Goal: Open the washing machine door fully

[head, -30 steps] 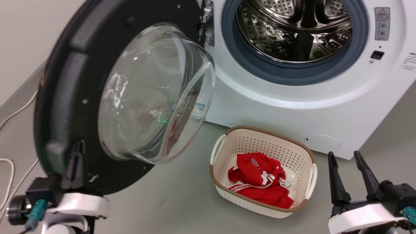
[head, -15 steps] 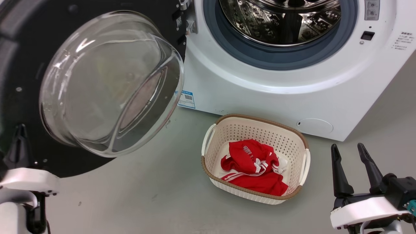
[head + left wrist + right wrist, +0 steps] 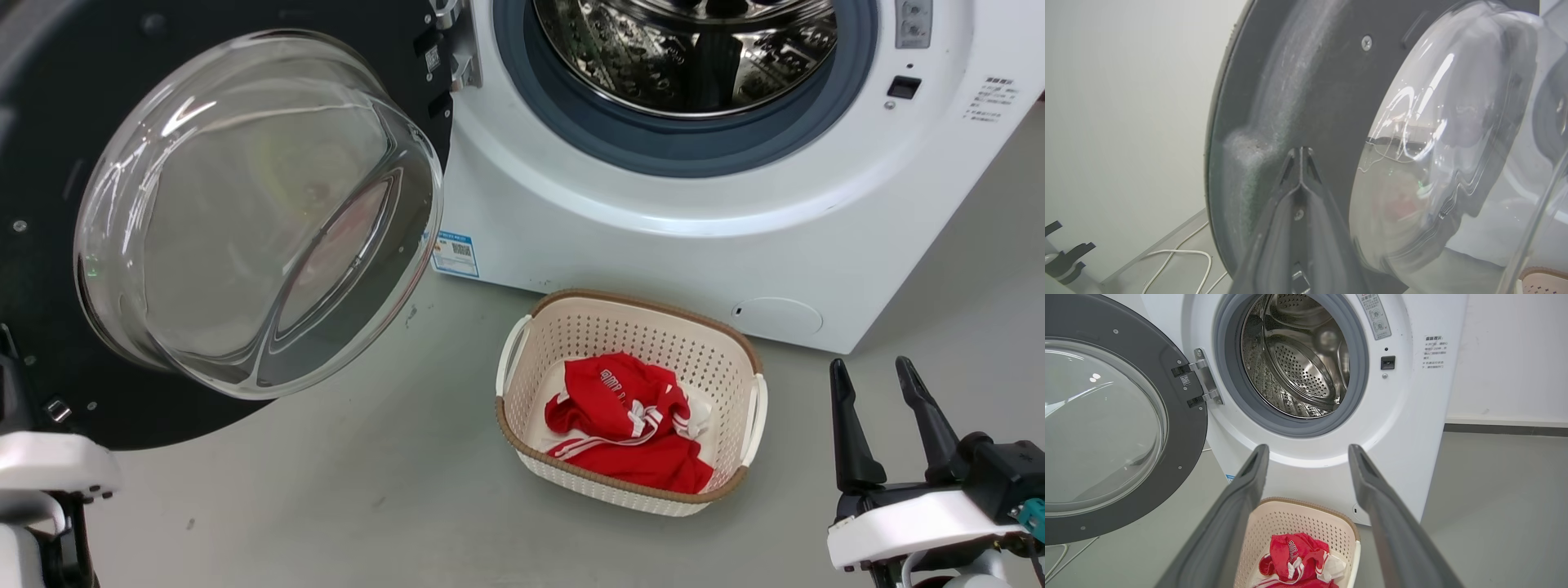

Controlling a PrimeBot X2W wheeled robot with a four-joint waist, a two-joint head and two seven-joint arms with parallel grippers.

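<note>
Two long dark fingers of the left gripper (image 3: 1300, 150) are pressed together, holding nothing. Their tips point at the inner face of the large round glossy black washing machine door (image 3: 1331, 102), beside its bulging clear glass bowl; contact is unclear. That door hangs swung out left of the white front-loading machine (image 3: 653, 245). Well apart from it, the right gripper (image 3: 869, 367) is spread wide and empty.

Downward head, forward wrists, shared door (image 3: 220, 212)

Door (image 3: 245, 212) rim off-frame (left side)
</note>
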